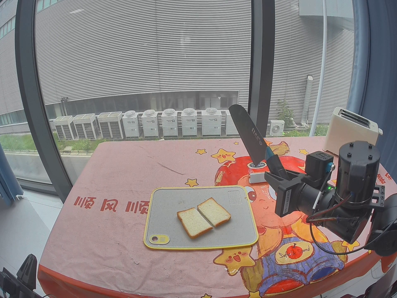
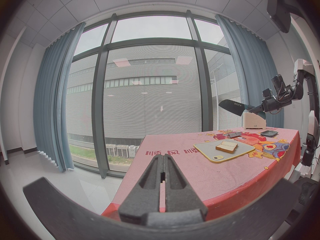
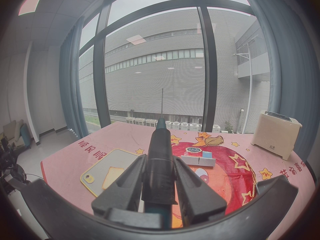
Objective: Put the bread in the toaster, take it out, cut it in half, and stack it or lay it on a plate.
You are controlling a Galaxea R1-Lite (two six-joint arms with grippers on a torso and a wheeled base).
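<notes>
Bread halves (image 1: pixel 194 222) ctr of board (image 1: pixel 173 203), knife (image 1: pixel 248 135) aloft

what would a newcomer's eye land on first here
The black knife stands out first, held blade-up by the right tool above the right side of the table. Next come the two bread halves lying side by side on the grey cutting board mid-table, with the cream toaster at the far right corner.

Large red characters (image 1: pixel 111 205) run along the cloth (image 1: pixel 124 174) on the surface, left of the cutting board (image 1: pixel 173 203). The knife (image 1: pixel 248 133) blade bears a small pale mark, the toaster (image 3: pixel 276 137) a tiny dark one, the apple badge (image 1: pixel 294 251) curved lettering; these three are too small to read.
</notes>
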